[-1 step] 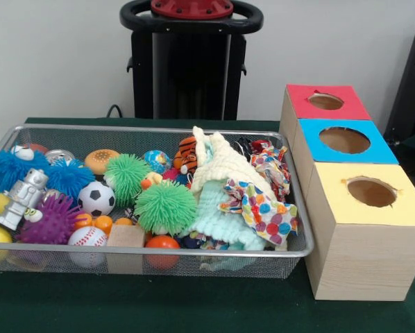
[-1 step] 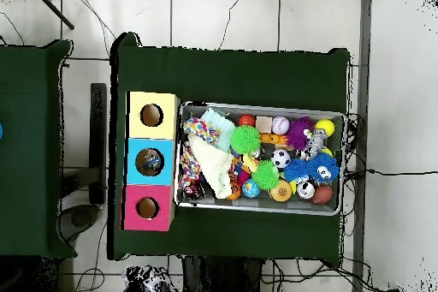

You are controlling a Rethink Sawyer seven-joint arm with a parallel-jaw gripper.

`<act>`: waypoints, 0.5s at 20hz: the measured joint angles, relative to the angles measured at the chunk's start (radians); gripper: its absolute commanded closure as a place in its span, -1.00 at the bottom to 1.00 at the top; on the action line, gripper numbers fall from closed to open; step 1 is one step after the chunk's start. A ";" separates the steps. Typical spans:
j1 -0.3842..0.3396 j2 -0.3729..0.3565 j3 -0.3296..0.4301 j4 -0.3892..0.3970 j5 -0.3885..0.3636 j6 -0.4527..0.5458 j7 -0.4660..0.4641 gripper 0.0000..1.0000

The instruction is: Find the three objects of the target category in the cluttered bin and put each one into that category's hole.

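A wire mesh bin (image 1: 159, 253) (image 2: 257, 107) holds a jumble of toys: two green spiky balls (image 1: 164, 207), a soccer ball (image 1: 96, 198), a baseball (image 1: 87, 237), a silver toy robot (image 1: 23, 198), a purple spiky ball (image 1: 51, 220), a blue spiky ball (image 1: 17, 168) and a wooden block (image 1: 126, 236). Cream knit cloth (image 1: 218, 166), mint cloth (image 1: 218, 215) and polka-dot fabric (image 1: 263, 211) are piled at the bin's right end. Beside it stand three boxes with round holes: red (image 1: 301, 97), blue (image 1: 381, 149), yellow (image 1: 332, 201). Only the overhead view shows the gripper.
The bin and boxes stand on a dark green cloth (image 1: 193, 305). A tiger plush (image 1: 185, 154), a donut toy (image 1: 101, 161) and a globe ball (image 1: 155, 161) lie at the bin's back. In the overhead view something small shows inside the blue box's hole (image 2: 150, 162).
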 measured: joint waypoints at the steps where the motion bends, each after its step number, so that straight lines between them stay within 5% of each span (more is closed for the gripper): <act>1: 0.002 0.004 -0.008 -0.002 0.000 -0.001 0.000 1.00; 10: 0.021 0.064 -0.190 -0.030 -0.002 -0.012 0.000 1.00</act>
